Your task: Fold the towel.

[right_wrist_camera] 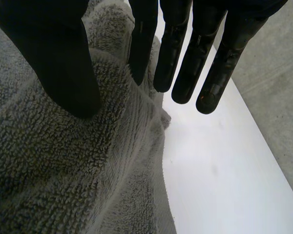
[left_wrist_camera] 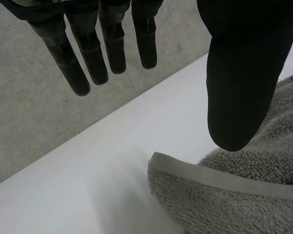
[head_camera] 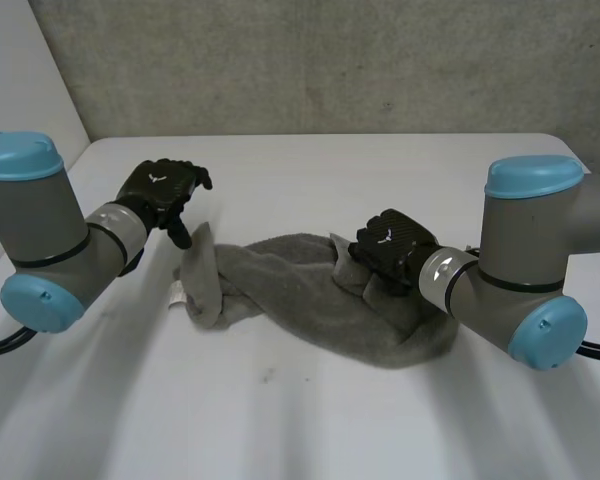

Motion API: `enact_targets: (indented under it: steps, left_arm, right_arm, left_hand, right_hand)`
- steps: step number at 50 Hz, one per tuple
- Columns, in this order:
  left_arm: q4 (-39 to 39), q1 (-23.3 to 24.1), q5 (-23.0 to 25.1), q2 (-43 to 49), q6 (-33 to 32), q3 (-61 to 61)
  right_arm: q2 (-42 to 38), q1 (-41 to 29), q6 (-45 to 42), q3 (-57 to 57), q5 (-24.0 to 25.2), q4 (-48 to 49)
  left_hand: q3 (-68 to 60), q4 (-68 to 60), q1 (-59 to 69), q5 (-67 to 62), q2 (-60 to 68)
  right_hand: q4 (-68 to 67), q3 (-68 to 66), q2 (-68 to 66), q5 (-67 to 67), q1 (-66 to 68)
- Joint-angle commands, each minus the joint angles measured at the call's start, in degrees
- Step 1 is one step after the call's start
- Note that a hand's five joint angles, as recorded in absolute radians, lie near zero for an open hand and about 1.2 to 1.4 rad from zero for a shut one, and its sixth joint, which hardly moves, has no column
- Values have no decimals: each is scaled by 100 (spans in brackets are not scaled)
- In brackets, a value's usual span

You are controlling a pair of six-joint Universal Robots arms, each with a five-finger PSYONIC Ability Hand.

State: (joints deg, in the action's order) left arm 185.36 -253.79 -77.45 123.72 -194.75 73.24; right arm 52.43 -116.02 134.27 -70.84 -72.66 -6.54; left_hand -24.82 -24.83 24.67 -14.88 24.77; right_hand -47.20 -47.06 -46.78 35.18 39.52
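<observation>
Two robot hands, one grey towel point(head_camera: 300, 290). The left robot hand point(head_camera: 165, 190) hovers just above the towel's left end, fingers straight, thumb set wide apart, holding nothing. The towel lies crumpled across the middle of the white desk point(head_camera: 280, 420), its left end humped up. The right robot hand point(head_camera: 390, 250) sits on the towel's right part, fingers straight. Its thumb and nearest finger touch the pile without gripping.

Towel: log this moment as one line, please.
towel bunched, unfolded, on table | left hand open, at towel's left end | right hand on towel's right part, grip unclear
</observation>
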Motion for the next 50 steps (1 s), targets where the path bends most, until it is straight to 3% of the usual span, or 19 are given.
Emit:
enact_targets:
  steps: [1, 12, 15, 17, 21, 32, 37, 41, 44, 50]
  left_arm:
    - [0, -12, -16, -23, -10, 77]
    - [0, -4, -16, -32, -2, 129]
    - [0, 23, -16, -32, 7, 138]
    - [0, 58, -16, -32, 7, 164]
    - [9, 93, -7, -32, 7, 173]
    - [79, 339, 10, -128, 403, 173]
    - [508, 330, 19, -409, 1121, 173]
    - [791, 339, 28, -445, 1466, 138]
    - [984, 348, 98, -480, 1712, 42]
    - [984, 383, 582, -489, 1950, 15]
  right_arm:
    - [-39, 18, -111, -61, -55, -22]
    - [-57, 71, -340, -237, -64, -154]
    - [-75, 80, -436, -202, -73, -181]
    - [-48, 88, -498, -124, -108, -189]
    - [110, 89, -454, 26, -152, -145]
    - [1753, 27, 979, 633, -205, 479]
    - [2614, 80, 1768, 545, -99, 725]
    - [2852, 80, 1831, 396, -38, 698]
    - [3518, 106, 1849, -69, 164, 760]
    - [3740, 238, 1849, -431, 332, 707]
  left_hand:
    - [-323, -322, 337, -316, 328]
    - [-239, -238, 253, -232, 244]
    - [-239, -238, 253, -232, 244]
    - [-239, -238, 253, -232, 244]
    - [-239, -238, 253, -232, 244]
    - [-256, -255, 270, -249, 261]
    - [214, 215, -200, 221, -209]
    - [215, 216, -201, 222, -210]
    - [182, 183, -168, 188, -177]
    - [215, 216, -201, 222, -210]
  right_hand:
    - [-763, -777, -804, 964, 1531]
    - [-6, -20, -47, 207, 774]
    - [-544, -558, -586, 746, 1313]
    - [-2834, -2848, -2876, 3036, 3603]
    - [-3280, -3294, -3322, 3482, 4048]
    - [-3280, -3294, -3322, 3482, 4048]
    - [-3280, -3294, -3322, 3482, 4048]
    - [-3280, -3294, -3322, 3482, 4048]
    - [-3280, -3294, -3322, 3482, 4048]
    - [-3280, -3294, -3322, 3482, 4048]
